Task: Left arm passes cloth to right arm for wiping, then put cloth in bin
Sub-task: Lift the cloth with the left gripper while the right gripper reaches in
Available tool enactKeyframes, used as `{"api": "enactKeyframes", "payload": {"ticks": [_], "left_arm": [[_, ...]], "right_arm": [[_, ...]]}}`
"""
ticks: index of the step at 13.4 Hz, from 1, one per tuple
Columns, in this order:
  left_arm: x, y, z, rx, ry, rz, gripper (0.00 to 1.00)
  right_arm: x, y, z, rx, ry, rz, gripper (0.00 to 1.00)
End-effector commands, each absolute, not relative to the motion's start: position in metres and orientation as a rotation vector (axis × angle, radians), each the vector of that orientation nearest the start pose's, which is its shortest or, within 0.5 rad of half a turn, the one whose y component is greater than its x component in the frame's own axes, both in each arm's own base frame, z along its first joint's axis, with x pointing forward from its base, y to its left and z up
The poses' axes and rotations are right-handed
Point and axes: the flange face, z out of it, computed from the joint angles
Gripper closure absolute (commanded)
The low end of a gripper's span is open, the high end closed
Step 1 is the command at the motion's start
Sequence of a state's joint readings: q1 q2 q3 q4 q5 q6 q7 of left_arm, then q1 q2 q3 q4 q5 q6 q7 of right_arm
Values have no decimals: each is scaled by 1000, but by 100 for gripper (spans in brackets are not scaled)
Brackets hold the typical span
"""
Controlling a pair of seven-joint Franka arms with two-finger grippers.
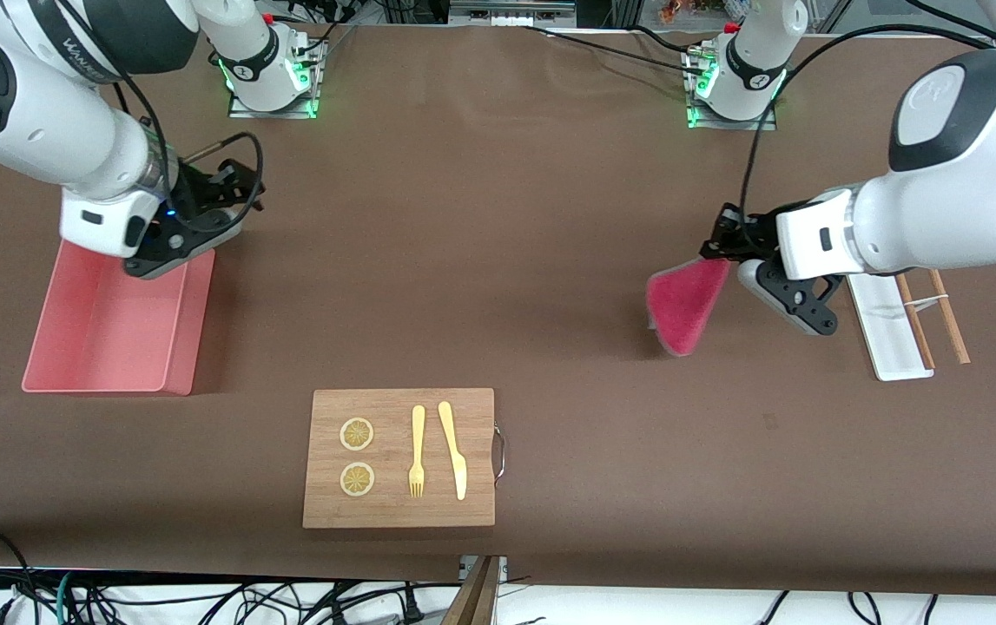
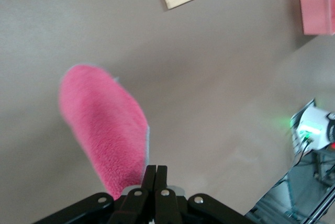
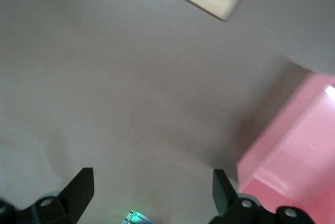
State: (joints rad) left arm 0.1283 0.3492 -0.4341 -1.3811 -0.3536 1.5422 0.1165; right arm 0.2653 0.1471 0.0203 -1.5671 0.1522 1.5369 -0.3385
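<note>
Cloth: crimson-pink, fuzzy, thin pale edge visible. Pinched at one corner by the left gripper, jaws closed on it; hangs slack, clear of the table surface, toward the left arm's end of the table.

Bin: pale pink rectangular tub, sloping walls, upright, nothing visible inside. Sits near the table edge at the right arm's end.

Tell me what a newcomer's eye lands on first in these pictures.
First the crimson-pink cloth, dangling from the shut left gripper above bare table toward the left arm's end, beside the white tray. Next the pink bin at the right arm's end, with the open right gripper hovering by its corner farthest from the front camera. Nearest the camera sits the chopping board with lemon slices, fork and knife.
</note>
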Motion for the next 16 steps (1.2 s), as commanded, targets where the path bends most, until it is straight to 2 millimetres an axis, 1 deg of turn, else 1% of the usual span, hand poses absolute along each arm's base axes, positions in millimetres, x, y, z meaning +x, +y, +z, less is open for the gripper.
{"api": "enactKeyframes", "payload": {"ticks": [1, 3, 5, 7, 8, 9, 10, 11, 12, 13, 14, 16], "left_arm": [[612, -211, 542, -3591, 571, 344, 100], [612, -230, 544, -3614, 478, 315, 100], [606, -261, 551, -3686, 395, 304, 100], [605, -287, 557, -3739, 233, 253, 100], [605, -299, 559, -3766, 135, 232, 100], [607, -306, 560, -3802, 14, 226, 100], [610, -311, 562, -3835, -96, 221, 100], [611, -321, 564, -3876, -221, 226, 100], [613, -325, 568, -3897, -324, 210, 100], [613, -326, 569, -3901, -382, 203, 100], [611, -333, 567, -3896, -412, 237, 100], [613, -335, 567, -3894, -514, 224, 100]], "right_arm": [[564, 187, 530, -2573, -1138, 166, 0], [566, 196, 510, -2380, -1301, 65, 0], [567, 207, 478, -2162, -1390, -31, 0], [569, 219, 448, -1973, -1460, -135, 0], [569, 234, 434, -1891, -1480, -166, 0], [569, 249, 423, -1824, -1491, -209, 0], [567, 271, 416, -1755, -1508, -265, 0], [564, 293, 413, -1723, -1500, -321, 0], [560, 314, 415, -1712, -1497, -364, 0], [554, 336, 419, -1718, -1499, -405, 0], [550, 354, 419, -1717, -1483, -446, 0], [544, 381, 419, -1726, -1433, -512, 0]]}}
